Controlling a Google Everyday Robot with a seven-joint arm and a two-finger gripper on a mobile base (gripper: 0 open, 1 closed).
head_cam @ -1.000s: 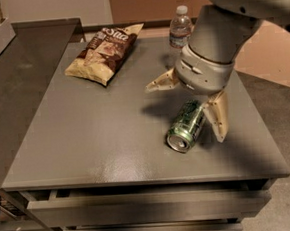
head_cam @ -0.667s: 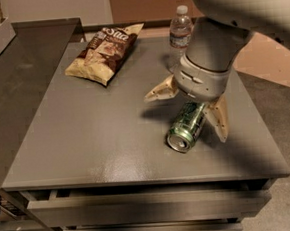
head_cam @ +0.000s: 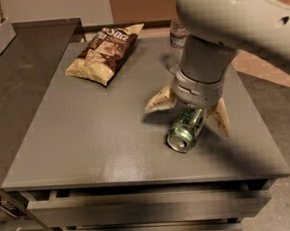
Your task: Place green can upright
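Observation:
The green can (head_cam: 185,130) lies on its side on the grey table (head_cam: 97,141), its silver end facing the front edge. My gripper (head_cam: 188,110) hangs directly over the can's far end, open, with one tan finger (head_cam: 159,100) to the left of the can and the other finger (head_cam: 218,117) to the right. The fingers straddle the can and do not close on it. The arm hides the can's back end.
A brown chip bag (head_cam: 104,53) lies at the table's back left. A clear water bottle (head_cam: 177,36) stands at the back, partly hidden behind the arm. A dark counter (head_cam: 17,82) adjoins on the left. Drawers (head_cam: 142,213) sit below the front edge.
The arm has come lower and slightly forward over the can; the fingers now sit closer to the table on either side of it. The can has not moved.

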